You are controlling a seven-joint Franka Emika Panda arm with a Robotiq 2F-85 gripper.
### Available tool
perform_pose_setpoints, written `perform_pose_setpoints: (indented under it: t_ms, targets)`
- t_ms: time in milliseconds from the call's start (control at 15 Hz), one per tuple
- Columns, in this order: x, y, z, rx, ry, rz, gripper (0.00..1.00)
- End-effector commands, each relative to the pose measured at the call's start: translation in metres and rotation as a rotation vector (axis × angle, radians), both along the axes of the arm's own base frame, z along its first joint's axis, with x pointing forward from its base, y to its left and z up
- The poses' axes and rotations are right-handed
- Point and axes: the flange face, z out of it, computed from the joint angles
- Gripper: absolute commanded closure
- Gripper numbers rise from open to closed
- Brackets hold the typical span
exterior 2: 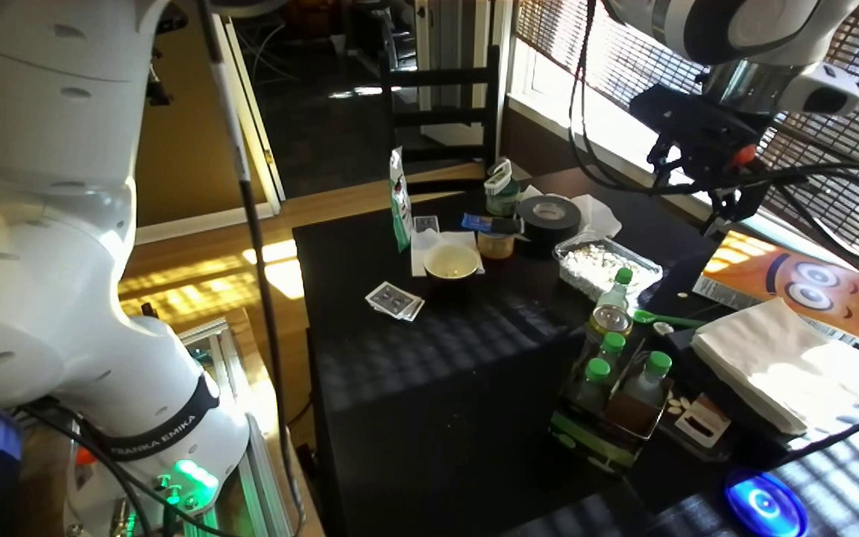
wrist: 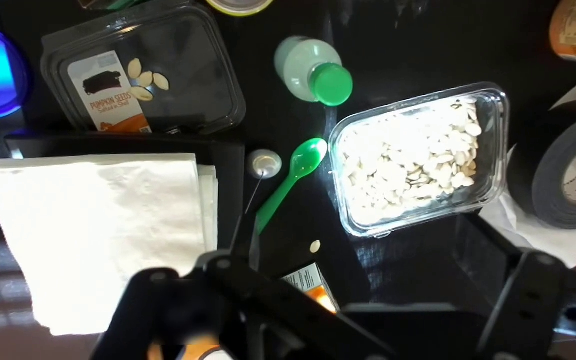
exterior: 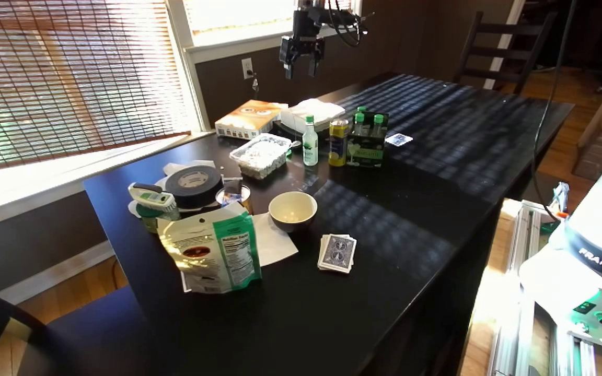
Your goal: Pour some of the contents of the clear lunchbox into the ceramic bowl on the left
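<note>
1. One clear rectangular plastic lunchbox (wrist: 490,147) of pale oval seeds (wrist: 413,160) is set on the black desk (exterior: 332,313).
2. One round, cream-lined ceramic bowl (exterior: 293,203) is placed apart from it.
3. One black two-fingered tool (exterior: 301,72) is raised above, jaws parted.

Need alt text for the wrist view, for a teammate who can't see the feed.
A clear, uncovered lunchbox of pale seeds sits on a dark table, right of centre, with the open, empty gripper at the picture's bottom. Left of the lunchbox are a green spoon and white napkins, with a tape roll at the right edge.
</note>
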Motion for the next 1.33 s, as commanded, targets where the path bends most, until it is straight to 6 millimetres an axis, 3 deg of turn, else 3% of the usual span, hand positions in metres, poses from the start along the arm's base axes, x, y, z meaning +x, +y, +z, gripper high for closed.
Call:
perform_pose_setpoints:
  t_ms: [0, 333, 667, 933, 1267]
  targets:
    - [0.012, 0.008, -0.018, 0.006, -0.044, -0.013, 0.0]
    - [0.041, 0.018, -0.082, 0.04, -0.014, 0.048, 0.0]
    - [0.06, 0.011, -0.136, 0.068, 0.039, 0.05, 0.0]
    - [0.074, 0.006, -0.162, 0.056, 0.006, 0.048, 0.0]
    - [0.082, 0.015, -0.188, 0.044, 0.019, 0.064, 0.0]
